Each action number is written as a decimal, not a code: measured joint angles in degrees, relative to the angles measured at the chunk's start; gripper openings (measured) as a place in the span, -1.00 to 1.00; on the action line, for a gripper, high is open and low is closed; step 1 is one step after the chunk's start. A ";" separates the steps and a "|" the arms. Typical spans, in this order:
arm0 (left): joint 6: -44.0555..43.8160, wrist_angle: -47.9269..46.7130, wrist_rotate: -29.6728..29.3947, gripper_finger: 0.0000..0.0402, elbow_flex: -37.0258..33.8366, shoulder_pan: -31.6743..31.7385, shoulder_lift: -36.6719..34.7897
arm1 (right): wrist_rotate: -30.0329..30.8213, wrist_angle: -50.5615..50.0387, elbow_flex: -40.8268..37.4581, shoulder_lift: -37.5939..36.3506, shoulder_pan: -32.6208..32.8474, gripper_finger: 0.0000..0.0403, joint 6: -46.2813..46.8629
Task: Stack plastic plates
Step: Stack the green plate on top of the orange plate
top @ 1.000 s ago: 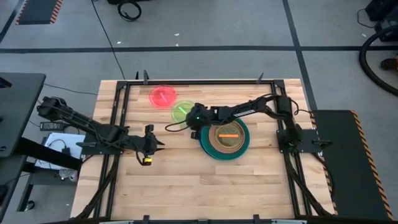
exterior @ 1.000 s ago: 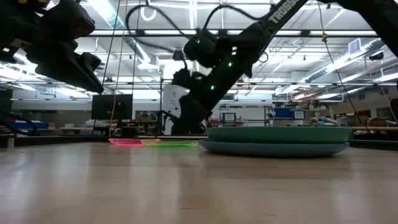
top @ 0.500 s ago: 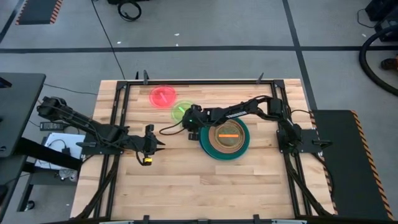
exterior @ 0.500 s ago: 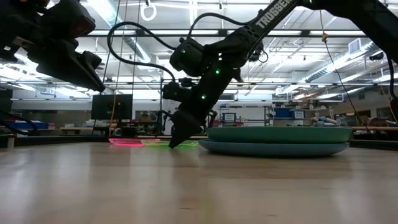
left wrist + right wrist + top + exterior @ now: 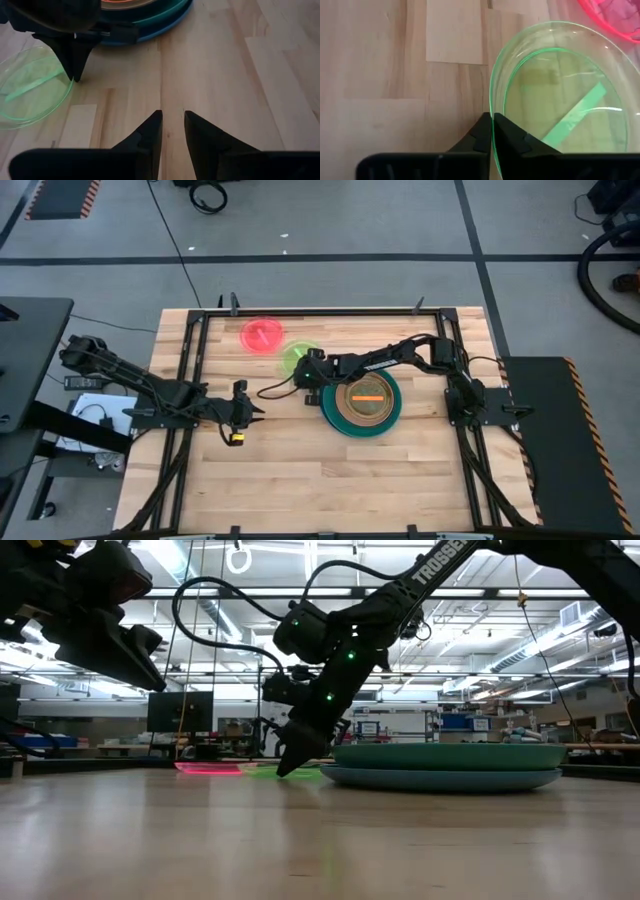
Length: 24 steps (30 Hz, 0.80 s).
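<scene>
A small green plate [image 5: 295,356] lies on the table, with a pink-red plate [image 5: 262,335] beyond it toward the far left. To its right is a stack [image 5: 362,402]: a blue plate at the bottom, then teal, then brownish, with an orange stripe on top. My right gripper [image 5: 492,125] is down at the green plate's edge nearest the stack and is shut on it. My left gripper [image 5: 172,127] hovers over bare wood left of the stack, with a narrow gap between its fingers and nothing in it. My right gripper pinches the green plate's rim [image 5: 491,107] on the side toward the stack, with one finger inside the rim and one outside. The fingers [image 5: 290,762] slant down from above and from the table's right. The plate lies on the table.
The black frame rails [image 5: 190,380] run along the table's left and right sides and its far edge. Bare wood [image 5: 330,480] stretches across the near half of the table. The room beyond shows shelves and monitors.
My right gripper has come down to the table top and moved a little toward the table's left, ending at the green plate's rim. The stack and the pink-red plate have stayed put.
</scene>
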 joint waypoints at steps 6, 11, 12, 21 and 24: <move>-0.02 0.02 0.00 -0.56 0.00 0.00 0.00 | 2.51 -0.91 -0.11 -0.87 1.36 -0.93 -0.58; -0.04 0.02 -0.01 -0.56 0.00 0.00 0.00 | 2.95 -1.90 -0.17 -3.18 2.44 -0.94 0.10; -0.03 0.02 -0.02 -0.56 0.00 0.00 0.00 | 3.15 -2.14 -0.13 -3.60 2.69 -0.94 0.33; -0.04 0.08 -0.02 -0.56 0.00 0.00 0.00 | 8.47 -4.99 -0.13 -6.69 5.18 -0.94 0.64; -0.07 0.09 -0.02 -0.56 0.00 0.00 0.00 | 9.85 -5.63 -0.13 -7.46 5.91 -0.94 0.62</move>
